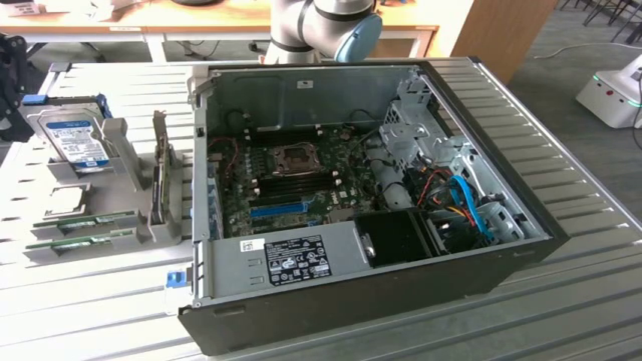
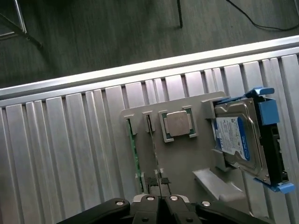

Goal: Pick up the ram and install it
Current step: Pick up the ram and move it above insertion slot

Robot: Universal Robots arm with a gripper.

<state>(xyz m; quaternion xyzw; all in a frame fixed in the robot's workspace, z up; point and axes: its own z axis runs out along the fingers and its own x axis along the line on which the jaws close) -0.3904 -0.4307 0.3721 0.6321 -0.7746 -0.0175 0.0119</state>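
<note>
**Exterior view:** An open computer case [image 1: 371, 188] lies on the slatted table [image 1: 582, 301] with its motherboard [image 1: 301, 177] exposed. The robot arm [image 1: 321, 30] rises behind it. Near the table's edge at the exterior view's left, a grey holder [image 1: 71, 254] carries a hard drive [image 1: 75, 139]. It also carries the ram [image 1: 89, 222], standing on edge in its slot, with a second green stick [image 1: 80, 243] just beside it.

**Wrist view:** The gripper [image 2: 159, 183] hangs above the holder with its fingertips pressed together, gripping nothing, roughly in line with the slots. A processor chip [image 2: 179, 123] sits between the slots and the drive.

The pick-up appears not yet begun, and the ram sits untouched in the holder. A grasp would call for parted jaws, squared to the stick's thin edge.
</note>
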